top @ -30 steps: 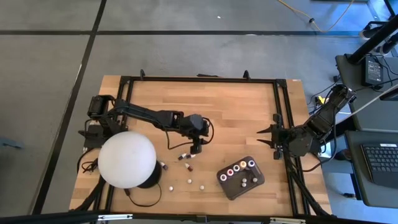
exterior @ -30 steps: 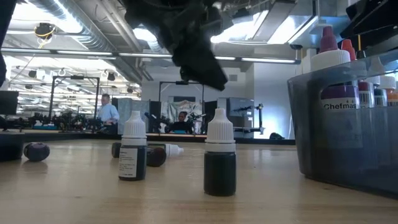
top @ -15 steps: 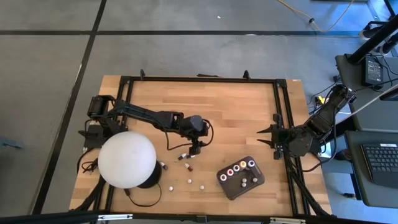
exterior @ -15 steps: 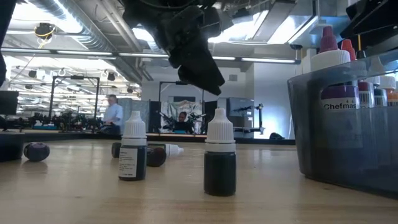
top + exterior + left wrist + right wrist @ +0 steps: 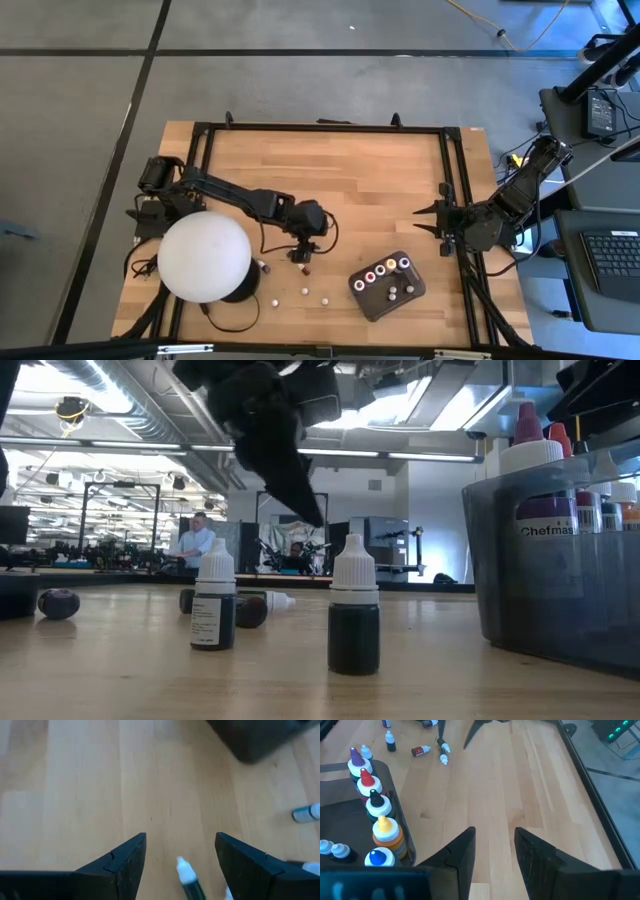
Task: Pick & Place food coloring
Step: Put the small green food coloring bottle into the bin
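The food coloring bottles are spread over the table's near half. A few lie on their sides (image 5: 298,254), others stand (image 5: 305,292), and several stand in the dark grey tray (image 5: 388,285). My left gripper (image 5: 304,240) hovers open over a lying white-tipped bottle (image 5: 187,877), one finger on either side of it, touching nothing. In the low view this gripper (image 5: 300,500) hangs above the table behind two standing dark bottles (image 5: 214,600) (image 5: 354,608). My right gripper (image 5: 493,845) waits open at the table's right edge (image 5: 432,222).
A big white dome (image 5: 204,256) covers the near left corner beside my left arm. More bottles lie nearby (image 5: 305,813). The tray (image 5: 340,820) holds capped bottles (image 5: 370,795) at the near right. A black frame (image 5: 320,128) rims the table. Bare wood spans the far half.
My left gripper has moved toward the table's near edge and a little to the left, dropping slightly toward the lying bottles. Its fingers have swung round as it went. The bottles have stayed where they were.
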`<state>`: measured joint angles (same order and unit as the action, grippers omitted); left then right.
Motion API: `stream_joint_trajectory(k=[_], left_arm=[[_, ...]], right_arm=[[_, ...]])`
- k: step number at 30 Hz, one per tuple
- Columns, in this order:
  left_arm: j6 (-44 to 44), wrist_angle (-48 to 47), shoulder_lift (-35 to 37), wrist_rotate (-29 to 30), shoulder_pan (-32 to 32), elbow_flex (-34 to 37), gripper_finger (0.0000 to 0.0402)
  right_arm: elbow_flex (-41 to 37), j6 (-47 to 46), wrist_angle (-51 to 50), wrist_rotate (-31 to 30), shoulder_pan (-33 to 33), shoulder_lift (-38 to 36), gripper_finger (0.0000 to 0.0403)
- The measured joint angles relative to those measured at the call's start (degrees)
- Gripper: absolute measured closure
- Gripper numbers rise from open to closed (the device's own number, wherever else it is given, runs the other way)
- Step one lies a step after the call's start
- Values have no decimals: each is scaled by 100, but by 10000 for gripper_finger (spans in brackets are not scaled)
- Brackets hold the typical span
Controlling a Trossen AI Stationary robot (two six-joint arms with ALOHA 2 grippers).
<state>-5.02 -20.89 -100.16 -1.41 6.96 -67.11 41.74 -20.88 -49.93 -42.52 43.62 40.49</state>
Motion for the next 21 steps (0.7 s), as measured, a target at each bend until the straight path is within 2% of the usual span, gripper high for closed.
stream_joint_trajectory(k=[3, 6, 10, 21], left_arm=[[-290, -67, 0, 94, 119, 0, 181], [-577, -27, -140, 439, 212, -7, 191], [-928, -76, -357, 489, 231, 0, 202], [-949, -485, -587, 514, 341, 3, 205]], right_arm=[[0, -2, 0, 0, 0, 0, 263], [0, 0, 2, 0, 0, 2, 263], [0, -2, 2, 0, 0, 2, 263], [2, -4, 4, 2, 0, 120, 263]])
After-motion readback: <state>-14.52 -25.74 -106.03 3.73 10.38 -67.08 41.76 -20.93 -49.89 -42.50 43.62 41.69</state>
